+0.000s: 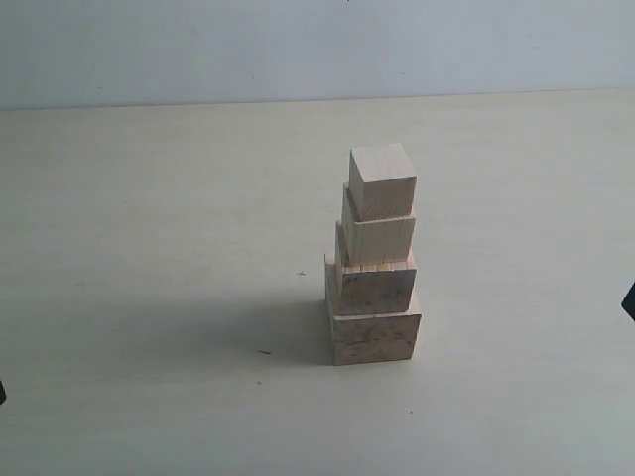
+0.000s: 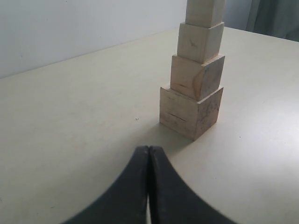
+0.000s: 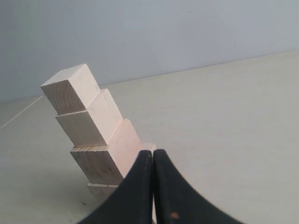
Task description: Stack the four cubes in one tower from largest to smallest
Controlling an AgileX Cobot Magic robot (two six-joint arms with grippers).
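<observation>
Fingers [image 2: 135, 186] of left gripper [image 2: 148, 149] and right gripper [image 3: 153, 153] pressed together, empty — tower [image 1: 375, 260] ahead of both tips, untouched; probably light, stiff wood, easily toppled — best pinched across opposite flat faces.

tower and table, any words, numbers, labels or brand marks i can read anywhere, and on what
None can be read.
The tower shows only wood grain and faint dark smudges, no letters or numbers.
The table bears only tiny dark specks.
The left gripper and right gripper are plain black, with no marking.
</observation>
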